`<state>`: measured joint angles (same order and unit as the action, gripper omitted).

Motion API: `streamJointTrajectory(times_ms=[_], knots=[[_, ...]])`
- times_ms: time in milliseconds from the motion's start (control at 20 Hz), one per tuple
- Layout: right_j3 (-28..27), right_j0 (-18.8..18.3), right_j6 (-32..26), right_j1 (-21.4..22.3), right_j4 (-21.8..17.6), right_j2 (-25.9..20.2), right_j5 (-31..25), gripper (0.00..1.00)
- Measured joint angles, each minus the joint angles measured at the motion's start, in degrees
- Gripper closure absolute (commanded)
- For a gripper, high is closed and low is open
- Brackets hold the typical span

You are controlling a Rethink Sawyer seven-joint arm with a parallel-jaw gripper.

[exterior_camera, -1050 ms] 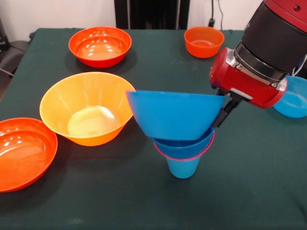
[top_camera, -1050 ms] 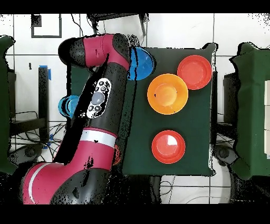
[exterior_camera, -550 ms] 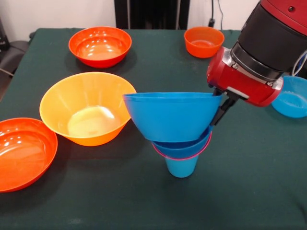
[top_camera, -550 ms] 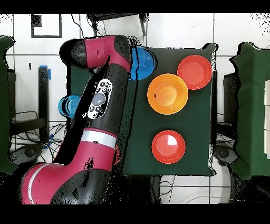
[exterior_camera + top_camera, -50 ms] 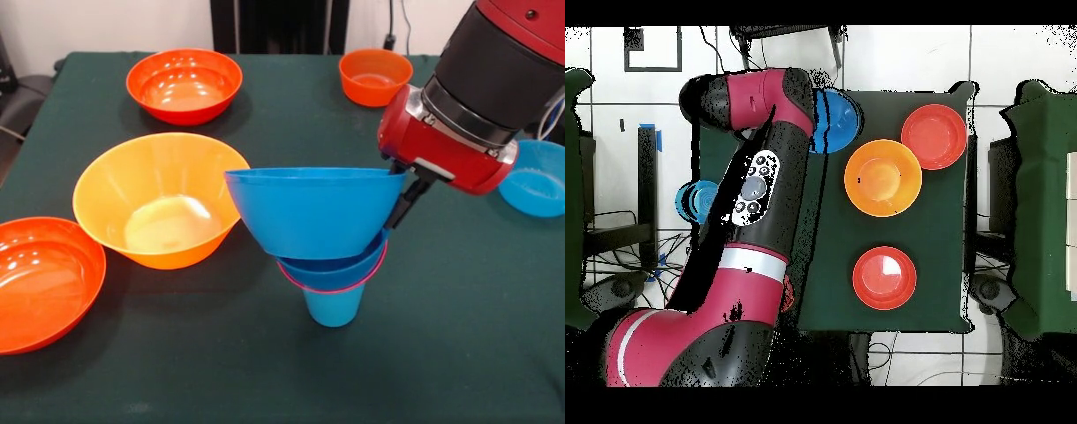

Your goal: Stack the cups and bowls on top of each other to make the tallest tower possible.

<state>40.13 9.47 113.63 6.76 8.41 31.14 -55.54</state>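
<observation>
The claw (image 5: 408,199) reaches down from the red wrist at the right rim of the big blue bowl (image 5: 309,212), its dark fingers (image 5: 404,208) pressed against the outside of that rim; whether they are clamped on the rim cannot be told. The big blue bowl sits tipped toward the back, nested into a small blue bowl (image 5: 340,271), which rests in a pink bowl (image 5: 328,284) showing only as a thin rim; under these stands a blue cup (image 5: 335,306), upright on the green worktop (image 5: 459,336), so the tower (image 5: 327,265) widens upward, near the front middle of the worktop. Just to the tower's left sits a large yellow bowl (image 5: 159,199), its rim close to the big blue bowl's. A red bowl (image 5: 40,281) lies at the left edge, another red bowl (image 5: 184,85) toward the back left, and a small orange bowl (image 5: 375,76) at the back right. Behind the arm at the right edge is another small blue bowl (image 5: 538,181). From overhead the arm (image 5: 755,200) covers only part of the tower.
</observation>
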Motion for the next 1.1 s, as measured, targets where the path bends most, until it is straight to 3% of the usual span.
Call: streamJointTrajectory(times_ms=[1100], knots=[[-0.4, -0.1, 0.0, 0.6, 0.6, -0.5, -0.7, 1.00]])
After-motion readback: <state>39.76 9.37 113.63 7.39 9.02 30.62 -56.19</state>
